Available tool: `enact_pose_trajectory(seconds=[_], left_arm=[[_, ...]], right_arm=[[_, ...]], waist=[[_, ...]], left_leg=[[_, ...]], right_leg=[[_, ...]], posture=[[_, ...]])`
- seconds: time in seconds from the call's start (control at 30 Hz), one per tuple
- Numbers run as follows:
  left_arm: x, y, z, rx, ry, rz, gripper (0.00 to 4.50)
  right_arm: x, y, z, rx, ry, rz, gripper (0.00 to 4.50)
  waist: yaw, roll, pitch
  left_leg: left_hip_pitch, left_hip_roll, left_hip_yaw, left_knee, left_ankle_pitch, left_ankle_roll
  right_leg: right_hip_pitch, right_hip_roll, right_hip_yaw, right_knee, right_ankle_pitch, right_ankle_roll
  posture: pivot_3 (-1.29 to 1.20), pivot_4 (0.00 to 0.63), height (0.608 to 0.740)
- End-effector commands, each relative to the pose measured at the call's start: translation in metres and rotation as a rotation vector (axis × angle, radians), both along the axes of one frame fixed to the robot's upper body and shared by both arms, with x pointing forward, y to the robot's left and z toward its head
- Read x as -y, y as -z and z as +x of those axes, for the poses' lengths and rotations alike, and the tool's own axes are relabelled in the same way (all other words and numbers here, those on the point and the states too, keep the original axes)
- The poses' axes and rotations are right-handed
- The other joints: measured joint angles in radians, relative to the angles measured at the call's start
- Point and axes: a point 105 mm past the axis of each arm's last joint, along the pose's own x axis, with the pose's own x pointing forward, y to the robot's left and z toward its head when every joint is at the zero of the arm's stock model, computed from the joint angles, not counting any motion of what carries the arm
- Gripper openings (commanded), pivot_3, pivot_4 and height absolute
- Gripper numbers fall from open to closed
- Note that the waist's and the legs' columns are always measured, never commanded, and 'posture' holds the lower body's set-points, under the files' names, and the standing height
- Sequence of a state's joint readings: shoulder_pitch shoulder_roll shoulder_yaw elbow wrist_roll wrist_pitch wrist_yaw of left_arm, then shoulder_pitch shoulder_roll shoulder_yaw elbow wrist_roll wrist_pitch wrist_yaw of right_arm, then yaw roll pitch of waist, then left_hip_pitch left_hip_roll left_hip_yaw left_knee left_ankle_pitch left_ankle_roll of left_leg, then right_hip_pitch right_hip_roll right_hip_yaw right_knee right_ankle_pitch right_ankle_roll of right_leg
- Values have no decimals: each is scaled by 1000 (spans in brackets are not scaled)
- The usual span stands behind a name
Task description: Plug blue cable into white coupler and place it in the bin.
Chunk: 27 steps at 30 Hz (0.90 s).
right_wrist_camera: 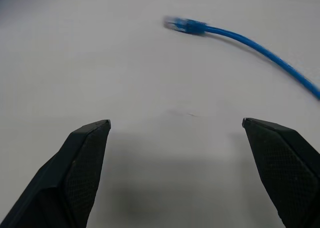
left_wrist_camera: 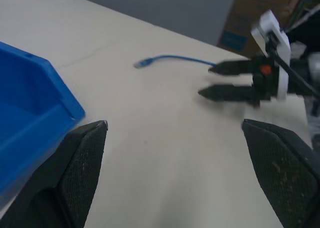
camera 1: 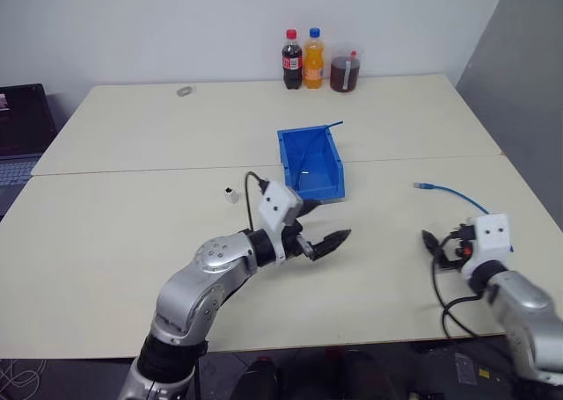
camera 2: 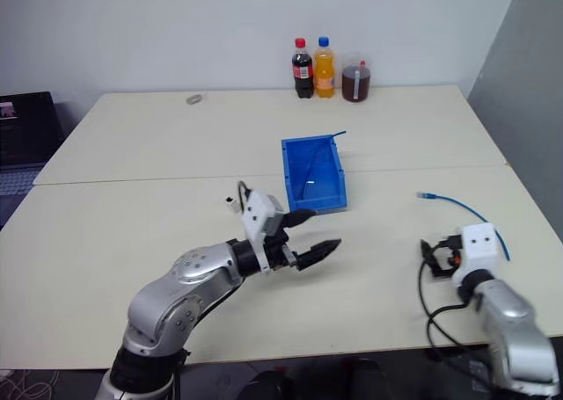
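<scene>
The cable (camera 1: 450, 194) lies on the table (camera 1: 114, 233) to the right of the bin (camera 1: 310, 163), its plug end toward the bin, the rest curving off behind the right gripper (camera 1: 433, 246). That gripper hangs just short of the cable, fingers spread wide and empty; in its wrist view bare table lies between the fingertips (right_wrist_camera: 87, 138) and the plug. The left gripper (camera 1: 325, 242) hovers just in front of the bin's low lip, also wide open and holding nothing, pointing across at the right gripper. The coupler (camera 1: 230, 194) sits to the left of the bin, near the left arm, well apart from the cable. Behind the bin, at the far edge, stand two bottles (camera 1: 303, 60) and a jar (camera 1: 344, 72); a small ring (camera 1: 184, 90) lies far left of them.
</scene>
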<state>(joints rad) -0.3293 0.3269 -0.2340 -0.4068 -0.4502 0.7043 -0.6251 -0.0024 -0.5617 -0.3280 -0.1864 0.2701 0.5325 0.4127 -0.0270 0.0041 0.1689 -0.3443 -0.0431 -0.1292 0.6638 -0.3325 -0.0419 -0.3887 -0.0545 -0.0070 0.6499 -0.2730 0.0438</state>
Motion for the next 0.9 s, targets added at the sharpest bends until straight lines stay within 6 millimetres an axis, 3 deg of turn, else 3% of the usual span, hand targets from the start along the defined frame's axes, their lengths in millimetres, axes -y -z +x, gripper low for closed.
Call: enact_pose_trajectory(seconds=[0.03, 0.27, 0.4, 0.57, 0.83, 0.87, 0.9], left_arm=[[12, -12, -1, 97, 133, 13, 4485], [13, -10, 3, 140, 176, 32, 4485], [9, -9, 2, 140, 173, 37, 4485], [5, -6, -1, 143, 164, 46, 4485], [1, -6, 0, 148, 141, 44, 4485], [1, -7, 0, 150, 138, 40, 4500], [1, -8, 1, 153, 134, 39, 4500]], right_arm=[[40, -21, 14, 21, -64, -48, 4500], [71, -10, 42, -121, -196, -133, 4500], [64, -3, 53, -209, -282, -76, 4500], [71, -10, 71, -201, -197, -77, 4500], [69, 9, 64, -339, -173, 22, 4500], [68, 10, 64, -343, -180, 45, 4136], [67, 10, 63, -345, -182, 55, 4065]], waist=[[0, 0, 1], [-5, 0, 1], [-7, 0, 1], [-4, 0, 1], [-2, -1, 1], [-2, -1, 1], [-1, -1, 1]], left_leg=[[-1, -1, 2, 1, 0, 0], [0, 1, 7, 1, 1, 2], [0, 1, 8, 2, 1, 2], [1, 1, 10, 3, 1, 2], [1, 0, 15, 4, 2, 2], [1, 0, 16, 4, 2, 2], [1, 0, 17, 4, 1, 2]], right_leg=[[0, -1, 0, 0, 1, 0], [1, 0, 0, 0, 2, -1], [0, -1, 2, 0, 4, -1], [0, -1, 6, -1, 5, -1], [0, -1, 18, -3, 7, 2], [0, -1, 19, -3, 8, 3], [0, -1, 20, -3, 8, 3]], posture=[[0, 150, 740], [0, 150, 740], [0, 150, 740], [0, 150, 740], [0, 150, 740], [0, 150, 740], [0, 150, 740]])
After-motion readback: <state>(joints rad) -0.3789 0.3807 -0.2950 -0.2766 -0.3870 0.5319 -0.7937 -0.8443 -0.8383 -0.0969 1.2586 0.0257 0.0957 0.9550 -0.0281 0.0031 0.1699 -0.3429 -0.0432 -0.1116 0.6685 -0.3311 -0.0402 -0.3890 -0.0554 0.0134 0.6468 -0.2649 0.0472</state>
